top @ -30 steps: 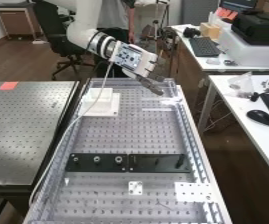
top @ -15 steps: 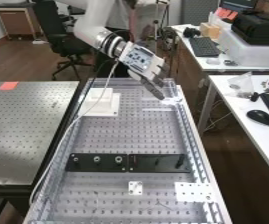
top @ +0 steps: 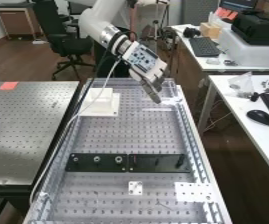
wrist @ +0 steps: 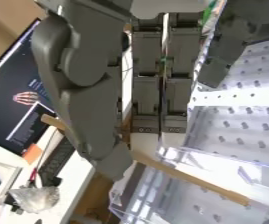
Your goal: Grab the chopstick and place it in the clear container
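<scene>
At the far end, the hand [top: 146, 75] pinches the chopstick [wrist: 191, 178] crosswise, its free length slanting apparently over the clear container [wrist: 163, 199].

- You have a light-brown chopstick [wrist: 198, 181]
- Your hand [top: 148, 80]: dark grey and white
- Your bench [top: 133, 134]: grey, rows of dark dots
- Your arm [top: 97, 21]: white

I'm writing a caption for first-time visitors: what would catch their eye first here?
Probably the white jointed robot arm with its dark grey fingered hand, angled down over the far end of the perforated metal bench. In the wrist view, the thin light-brown chopstick held in the hand cuts a slanting line. Nearer the camera, black rectangular plates lie across the bench.
</scene>
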Controlling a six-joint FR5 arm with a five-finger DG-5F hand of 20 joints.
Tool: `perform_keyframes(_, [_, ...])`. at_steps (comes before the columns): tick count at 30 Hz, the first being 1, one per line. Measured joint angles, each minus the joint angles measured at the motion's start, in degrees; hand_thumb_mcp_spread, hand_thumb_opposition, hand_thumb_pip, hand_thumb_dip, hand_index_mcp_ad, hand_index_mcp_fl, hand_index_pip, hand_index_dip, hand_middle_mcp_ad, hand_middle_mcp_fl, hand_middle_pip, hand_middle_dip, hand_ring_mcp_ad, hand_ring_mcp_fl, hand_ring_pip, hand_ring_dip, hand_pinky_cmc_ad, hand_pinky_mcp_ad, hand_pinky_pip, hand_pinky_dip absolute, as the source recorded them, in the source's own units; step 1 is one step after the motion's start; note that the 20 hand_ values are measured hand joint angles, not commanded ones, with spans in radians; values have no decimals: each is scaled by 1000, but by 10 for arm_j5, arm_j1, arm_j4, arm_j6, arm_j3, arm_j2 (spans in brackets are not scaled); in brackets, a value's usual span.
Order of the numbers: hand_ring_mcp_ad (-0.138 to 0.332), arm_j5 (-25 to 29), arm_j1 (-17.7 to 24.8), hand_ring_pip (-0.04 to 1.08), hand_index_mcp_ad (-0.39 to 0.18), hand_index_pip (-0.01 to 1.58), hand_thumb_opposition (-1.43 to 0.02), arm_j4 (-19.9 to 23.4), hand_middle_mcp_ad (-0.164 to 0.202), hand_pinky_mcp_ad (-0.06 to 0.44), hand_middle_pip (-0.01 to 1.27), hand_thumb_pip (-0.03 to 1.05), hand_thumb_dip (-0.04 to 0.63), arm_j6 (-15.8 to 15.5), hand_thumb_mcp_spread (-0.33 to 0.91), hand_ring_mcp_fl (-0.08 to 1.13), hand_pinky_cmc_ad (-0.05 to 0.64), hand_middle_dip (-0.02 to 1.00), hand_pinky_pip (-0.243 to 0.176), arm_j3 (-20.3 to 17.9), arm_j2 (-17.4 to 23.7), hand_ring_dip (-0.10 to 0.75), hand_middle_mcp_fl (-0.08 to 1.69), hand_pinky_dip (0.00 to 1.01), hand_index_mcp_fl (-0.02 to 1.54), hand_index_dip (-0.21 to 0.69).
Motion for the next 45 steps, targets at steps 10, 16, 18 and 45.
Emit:
perform_keyframes(10, [51,12,4,87,-103,1037,-1068,-88,63,278,564,494,297,38,663,962,428,707,129,63,-33,527,1028,215,873,129])
perform_keyframes(16, [54,6,7,87,-105,1037,-1077,-127,63,278,567,494,297,62,667,958,428,702,126,82,-48,524,1031,269,874,126])
perform_keyframes(18, [40,2,8,84,-101,1037,-1077,-138,63,281,567,494,297,71,660,974,428,702,126,85,-51,524,1031,278,874,126])
perform_keyframes(45, [37,-6,18,115,-105,1000,-1107,-227,61,283,565,527,297,102,613,974,421,688,80,154,-92,501,1038,431,899,145])
